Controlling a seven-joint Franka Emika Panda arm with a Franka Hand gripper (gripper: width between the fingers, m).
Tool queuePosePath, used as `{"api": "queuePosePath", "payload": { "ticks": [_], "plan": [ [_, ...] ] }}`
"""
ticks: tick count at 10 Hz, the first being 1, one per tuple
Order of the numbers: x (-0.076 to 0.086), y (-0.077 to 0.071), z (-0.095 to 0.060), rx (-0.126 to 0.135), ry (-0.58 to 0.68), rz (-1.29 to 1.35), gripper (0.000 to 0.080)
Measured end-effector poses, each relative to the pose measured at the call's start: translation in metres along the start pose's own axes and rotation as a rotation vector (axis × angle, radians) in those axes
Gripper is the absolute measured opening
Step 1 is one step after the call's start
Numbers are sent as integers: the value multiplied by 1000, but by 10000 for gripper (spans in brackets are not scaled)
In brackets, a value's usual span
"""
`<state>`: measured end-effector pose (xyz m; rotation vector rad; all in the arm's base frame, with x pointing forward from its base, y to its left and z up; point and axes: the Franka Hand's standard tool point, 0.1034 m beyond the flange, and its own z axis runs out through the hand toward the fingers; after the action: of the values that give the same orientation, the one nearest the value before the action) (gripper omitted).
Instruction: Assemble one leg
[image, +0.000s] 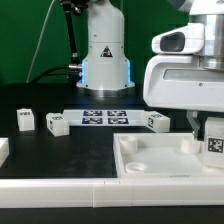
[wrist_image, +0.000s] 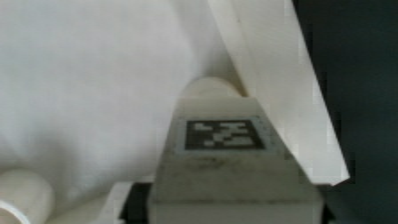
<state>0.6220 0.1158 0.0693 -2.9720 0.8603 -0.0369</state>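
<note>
The claw (image: 204, 132) was closed on a leg (image: 213, 141). In the wrist view that leg (wrist_image: 222, 135) sat between the jaws with its tag facing the camera. Right below the claw lay the slab (image: 150, 165), and the leg was at the slab's corner hole (image: 190, 146); whether it touched the slab could not be told. The step in hand looked like fitting the leg to its hole. The next move would call for twisting the leg under steady downward pressure, then probably letting go and turning back for a new grip. Beyond the slab a spare leg (image: 158, 121) stood on the table (image: 60, 150). Farther from the claw was the marker board (image: 105, 117), and farthest off two more legs (image: 57, 122) (image: 25, 120).
</note>
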Motion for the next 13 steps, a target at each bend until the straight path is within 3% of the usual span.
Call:
{"api": "queuePosePath", "payload": {
  "ticks": [6, 11, 13],
  "plan": [
    [2, 2, 2, 48, -7, 735, 290],
    [1, 2, 2, 54, -41, 1237, 290],
    [2, 2, 2, 56, -47, 1248, 290]
  ]
}}
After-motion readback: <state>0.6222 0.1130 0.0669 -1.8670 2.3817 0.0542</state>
